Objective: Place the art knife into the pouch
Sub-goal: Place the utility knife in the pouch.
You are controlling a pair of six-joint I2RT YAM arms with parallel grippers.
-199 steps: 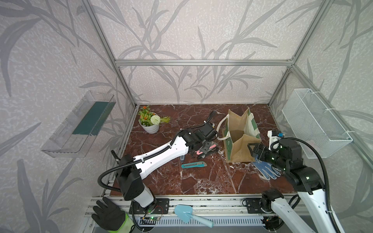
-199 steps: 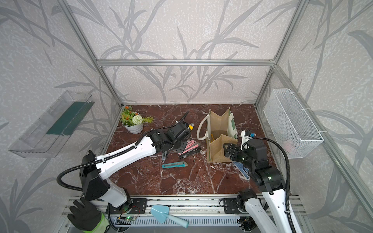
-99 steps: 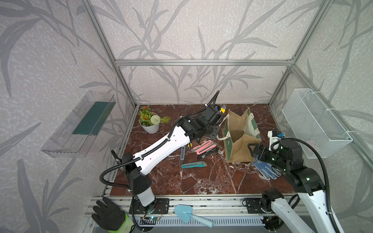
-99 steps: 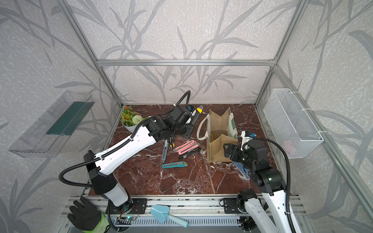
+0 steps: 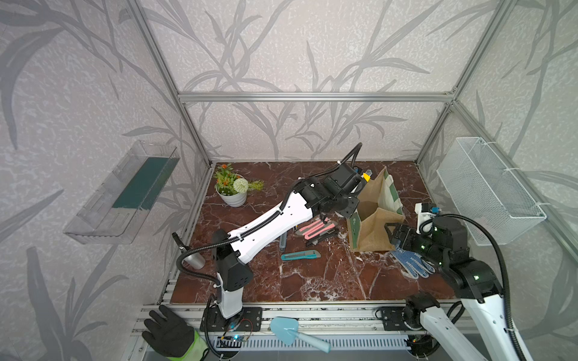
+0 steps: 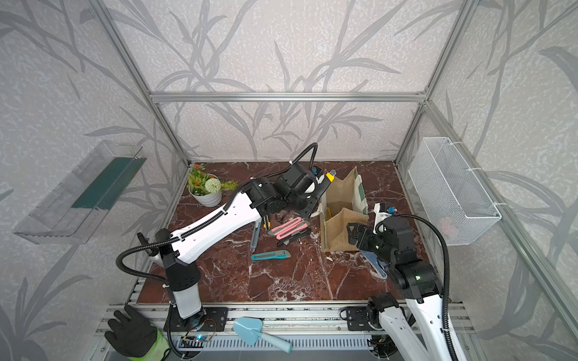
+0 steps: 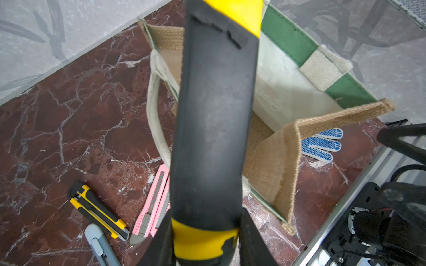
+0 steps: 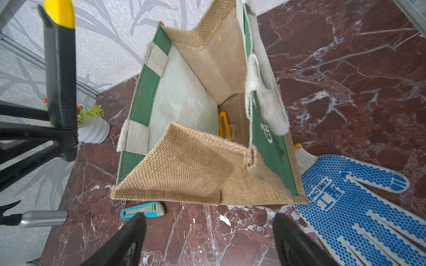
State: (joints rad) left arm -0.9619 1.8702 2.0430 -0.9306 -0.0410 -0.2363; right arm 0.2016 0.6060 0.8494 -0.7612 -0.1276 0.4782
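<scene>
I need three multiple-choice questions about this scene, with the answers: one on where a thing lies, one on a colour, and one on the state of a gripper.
1. Where does the teal knife lie?
A. on the table, outside the pouch
B. inside the pouch
C. in the wire basket

2. Which colours has the art knife in the left gripper?
A. pink
B. teal
C. black and yellow

3. How is the right gripper?
A. shut on the glove
B. open and empty
C. shut on the pouch

Answers:
1 A: it lies flat on the marble, apart from the pouch.
2 C: the left wrist view shows a black body with yellow ends.
3 B: its fingers stand wide apart with nothing between them.
</scene>
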